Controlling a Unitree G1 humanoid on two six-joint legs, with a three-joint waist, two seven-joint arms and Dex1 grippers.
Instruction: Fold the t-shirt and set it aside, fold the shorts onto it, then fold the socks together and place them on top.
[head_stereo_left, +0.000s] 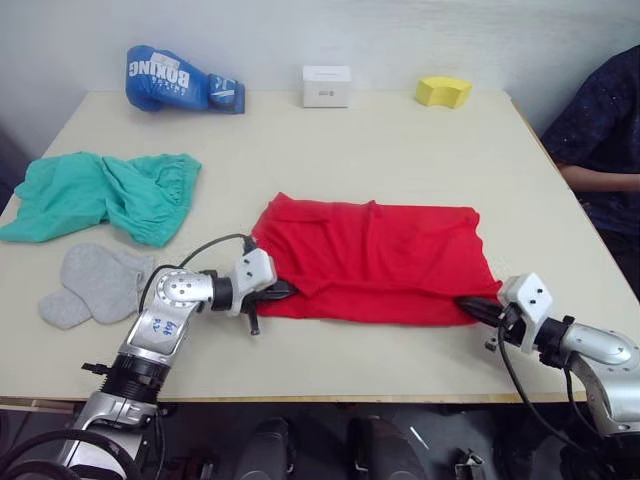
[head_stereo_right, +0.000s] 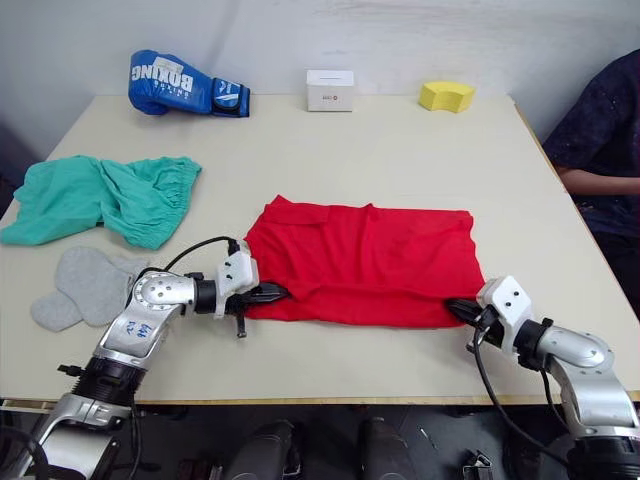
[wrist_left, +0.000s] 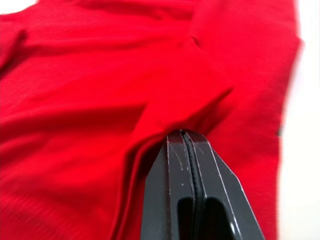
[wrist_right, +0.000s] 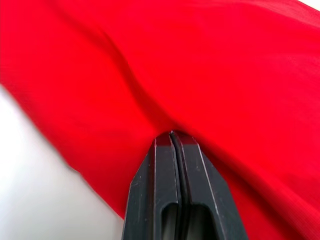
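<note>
The red t-shirt (head_stereo_left: 375, 258) lies folded into a wide rectangle in the middle of the table. My left gripper (head_stereo_left: 283, 291) is shut on its near left corner, and the left wrist view shows the cloth (wrist_left: 125, 90) bunched at the closed fingertips. At the near right corner my right gripper (head_stereo_left: 470, 304) is likewise shut on the t-shirt (wrist_right: 200, 65). The teal-green shorts (head_stereo_left: 105, 193) lie crumpled at the left of the table. Just in front of them rest the grey socks (head_stereo_left: 93, 283), near the left edge.
A blue boxing glove (head_stereo_left: 178, 79), a small white box (head_stereo_left: 327, 86) and a yellow block (head_stereo_left: 443, 91) stand along the far edge. A person in dark clothing (head_stereo_left: 605, 130) sits at the right side of the table (head_stereo_left: 400, 150).
</note>
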